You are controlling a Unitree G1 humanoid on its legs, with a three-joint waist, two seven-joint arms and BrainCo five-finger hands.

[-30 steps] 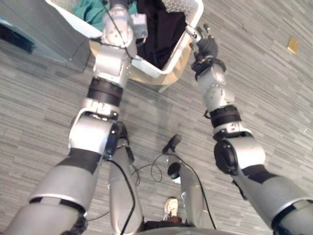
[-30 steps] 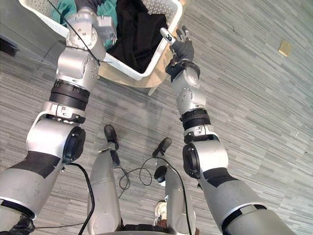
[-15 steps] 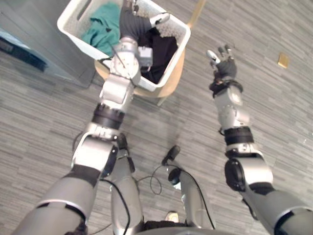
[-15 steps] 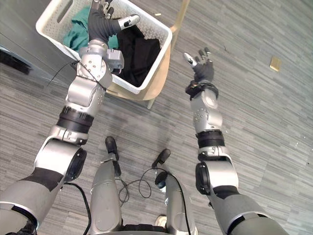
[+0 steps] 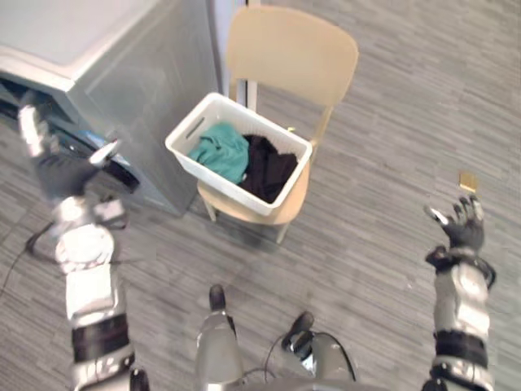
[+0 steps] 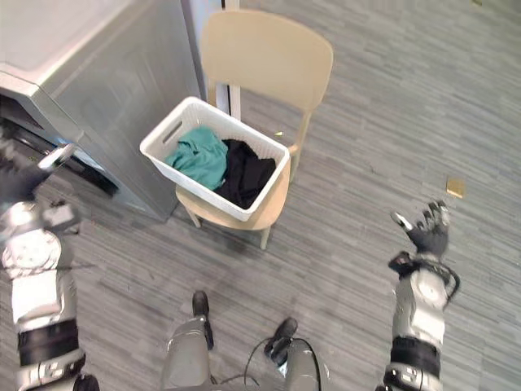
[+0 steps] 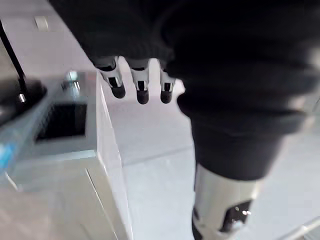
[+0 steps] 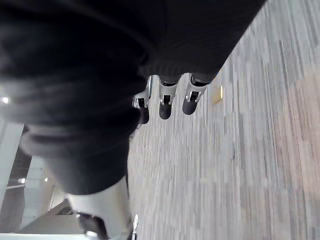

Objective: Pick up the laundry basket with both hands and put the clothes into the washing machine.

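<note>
A white laundry basket (image 5: 216, 183) rests on the seat of a beige chair (image 5: 291, 55). Inside it lie a teal garment (image 5: 221, 152) on the left and a black garment (image 5: 269, 167) on the right. The grey washing machine (image 5: 122, 81) stands just left of the chair. My left hand (image 5: 61, 167) is raised in front of the machine, well left of the basket, open with fingers (image 7: 140, 87) spread and holding nothing. My right hand (image 5: 460, 230) hovers far right over the floor, also open and empty, its fingers (image 8: 165, 102) straight.
A small brass floor plate (image 5: 467, 181) sits in the grey plank floor just beyond my right hand. The machine's dark front opening (image 5: 122, 175) faces the space by my left hand. Open floor lies between the chair and my right hand.
Both hands have left the basket and swung wide apart, left toward the machine, right out over the floor. The camera has shifted, bringing the chair back and machine into view.
</note>
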